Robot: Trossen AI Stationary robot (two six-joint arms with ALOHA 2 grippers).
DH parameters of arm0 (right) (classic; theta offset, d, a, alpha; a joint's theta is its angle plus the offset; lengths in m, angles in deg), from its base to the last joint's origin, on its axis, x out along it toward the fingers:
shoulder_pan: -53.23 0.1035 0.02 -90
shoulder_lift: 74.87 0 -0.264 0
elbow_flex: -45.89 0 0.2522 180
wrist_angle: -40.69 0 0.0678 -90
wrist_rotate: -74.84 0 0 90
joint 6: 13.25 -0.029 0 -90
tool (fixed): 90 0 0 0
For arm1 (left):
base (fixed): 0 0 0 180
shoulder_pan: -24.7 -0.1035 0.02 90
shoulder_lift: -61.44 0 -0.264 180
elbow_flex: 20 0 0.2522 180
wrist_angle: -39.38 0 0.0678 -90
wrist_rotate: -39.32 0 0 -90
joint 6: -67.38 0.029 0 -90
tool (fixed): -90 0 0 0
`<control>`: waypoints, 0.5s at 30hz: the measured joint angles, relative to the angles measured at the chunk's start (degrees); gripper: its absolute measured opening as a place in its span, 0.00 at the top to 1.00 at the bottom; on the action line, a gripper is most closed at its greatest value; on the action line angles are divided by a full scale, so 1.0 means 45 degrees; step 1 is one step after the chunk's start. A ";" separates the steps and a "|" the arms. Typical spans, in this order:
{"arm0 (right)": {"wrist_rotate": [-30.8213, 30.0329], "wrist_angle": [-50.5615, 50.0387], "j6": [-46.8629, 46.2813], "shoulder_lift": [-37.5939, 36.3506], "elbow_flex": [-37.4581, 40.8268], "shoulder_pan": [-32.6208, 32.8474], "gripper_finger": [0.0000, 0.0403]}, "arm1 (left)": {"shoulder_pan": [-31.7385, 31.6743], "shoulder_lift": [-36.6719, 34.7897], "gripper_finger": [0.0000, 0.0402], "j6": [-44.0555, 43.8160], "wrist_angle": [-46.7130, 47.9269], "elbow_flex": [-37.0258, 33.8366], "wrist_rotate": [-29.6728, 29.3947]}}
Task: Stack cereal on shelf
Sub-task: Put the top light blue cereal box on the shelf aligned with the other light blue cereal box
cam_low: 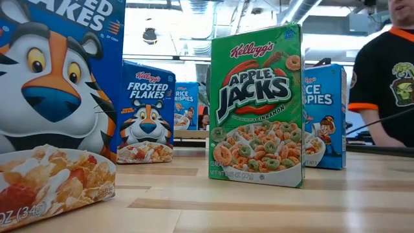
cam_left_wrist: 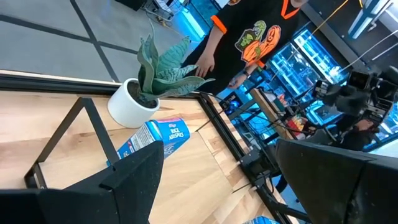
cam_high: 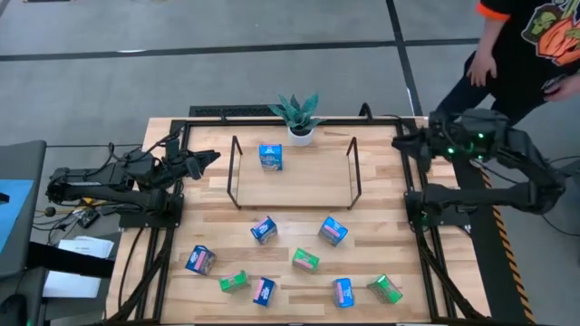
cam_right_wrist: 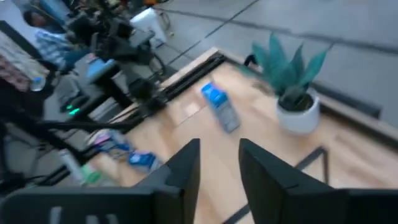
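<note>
Starting on your left, the left gripper [cam_high: 210, 158] waits with its fingers spread wide and nothing in them, poised just off the left upright of the shelf [cam_high: 292, 186]; you could judge it is parked there to leave the board free. On the shelf stands a single blue cereal box [cam_high: 270, 157], upright toward the back left of the board, just in front of the potted plant [cam_high: 298, 117], so that most of the light wood to its right lies bare for more boxes. The thin black frame ends stand up at both short sides, so you will likely need to come in from above or from the open front edge rather than across those rails. In front of the shelf, the remaining boxes [cam_high: 333, 231] lie scattered over the slatted table [cam_high: 159, 281], blue and green, mostly well apart from one another, which should give you finger room around most. At the far right, the right gripper [cam_high: 404, 141] hangs near the shelf's back right corner, empty, its fingers [cam_right_wrist: 184, 167] parted only narrowly in the wrist view. A person [cam_high: 517, 45] stands beyond the table's back right corner, clear of the boards.
</note>
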State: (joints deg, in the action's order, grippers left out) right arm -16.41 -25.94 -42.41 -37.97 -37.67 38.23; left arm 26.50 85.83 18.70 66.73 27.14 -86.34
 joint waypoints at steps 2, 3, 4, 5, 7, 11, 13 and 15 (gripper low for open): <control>0.0004 -0.0800 -0.0783 -0.0150 0.0000 0.0567 0.59 | -0.0005 0.0001 0.25 0.0202 -0.0001 -0.0001 0.0001; 0.0009 -0.1190 -0.1206 -0.0168 0.0000 0.0869 0.57 | 0.0000 -0.0001 0.25 0.0238 0.0004 0.0001 -0.0003; 0.0026 -0.1607 -0.1590 -0.0159 0.0000 0.1190 0.55 | 0.0000 0.0001 0.25 0.0238 0.0004 -0.0002 -0.0032; 0.0071 -0.1967 -0.1967 -0.0142 0.0000 0.1506 0.53 | -0.0005 -0.0001 0.25 0.0240 0.0001 0.0001 -0.0063; 0.0214 -0.2395 -0.2704 0.0009 0.0005 0.2171 0.50 | -0.0002 -0.0001 0.25 0.0241 0.0004 -0.0002 -0.0141; 0.0308 -0.3138 -0.4221 0.0469 0.0005 0.3573 0.49 | 0.0000 -0.0001 0.25 0.0243 0.0004 0.0001 -0.0145; 0.0303 -0.3743 -0.5125 0.0795 0.0005 0.4306 0.49 | -0.0003 -0.0001 0.25 0.0241 0.0002 -0.0001 -0.0149; 0.0303 -0.4111 -0.5865 0.1241 0.0005 0.5120 0.50 | 0.0000 -0.0001 0.25 0.0243 0.0001 -0.0004 -0.0149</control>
State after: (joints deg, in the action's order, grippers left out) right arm -15.04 -44.43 -68.81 -32.38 -37.65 61.27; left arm 26.50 85.82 19.79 66.73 27.13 -87.01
